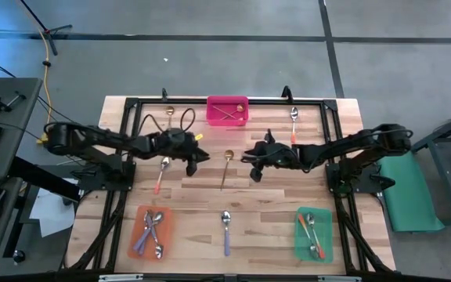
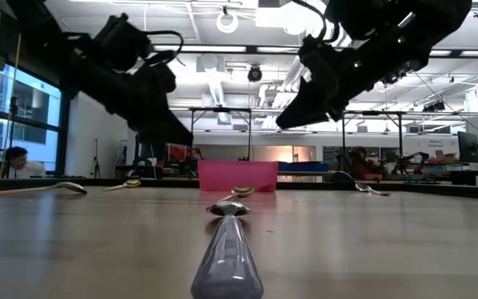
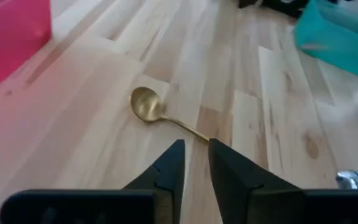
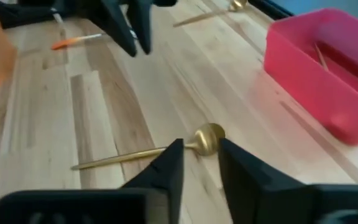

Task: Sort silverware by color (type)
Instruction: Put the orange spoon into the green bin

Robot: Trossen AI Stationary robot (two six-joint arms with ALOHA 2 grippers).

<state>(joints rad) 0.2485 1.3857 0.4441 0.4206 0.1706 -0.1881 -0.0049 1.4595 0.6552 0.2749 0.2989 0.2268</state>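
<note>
Both my arms are up over the middle of the wooden table, with a slim gold spoon lying flat on the boards between them. My left gripper hangs to the left of its bowl end, fingers a narrow gap apart and holding nothing. My right gripper hovers over the same spoon near the bowl, jaws also slightly apart and empty.

Where the rest of the silverware is: the pink tray at the far edge has gold spoons in it, and one more gold spoon lies off to its left. An orange-handled spoon sits under my left arm, another orange-handled one is at the far right. Near edge: the orange tray holds purple-handled spoons, the green tray holds orange-handled ones, and a lone purple-handled spoon lies between the two trays.
</note>
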